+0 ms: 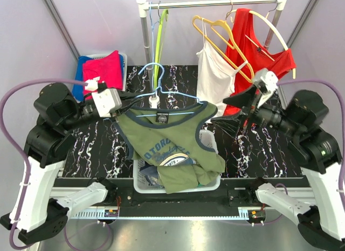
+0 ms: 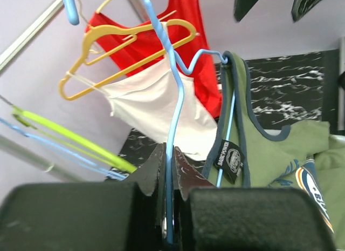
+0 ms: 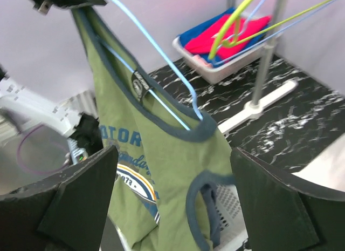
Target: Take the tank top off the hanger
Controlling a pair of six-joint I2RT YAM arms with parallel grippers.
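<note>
At the table's centre, above a white laundry basket (image 1: 209,140) standing at six o'clock, the olive tank top (image 1: 167,137) hangs on a light-blue wire hanger (image 2: 175,105), with its hem drooping into the basket. The left gripper (image 1: 117,112) is clamped on the hanger's wire at the nine-o'clock end and holds it up. The right gripper (image 1: 233,106) hovers at three o'clock with its fingers wide apart and nothing between them. The strap on the left gripper's side sits on the hanger, and the other shoulder looks to be still on the wire, whose free end is inside the strap (hard to be sure from these angles). The step in hand therefore appears to be stripping the garment, only just begun. Next, the right gripper should pinch the fabric near the collar and draw it off the wire while the left steadies the hanger. The basket holds some dark clothing (image 1: 152,179) beneath the hem. A second bin (image 1: 125,58) at ten o'clock holds a pink-red garment (image 1: 105,67) on a blue one (image 1: 81,65).
</note>
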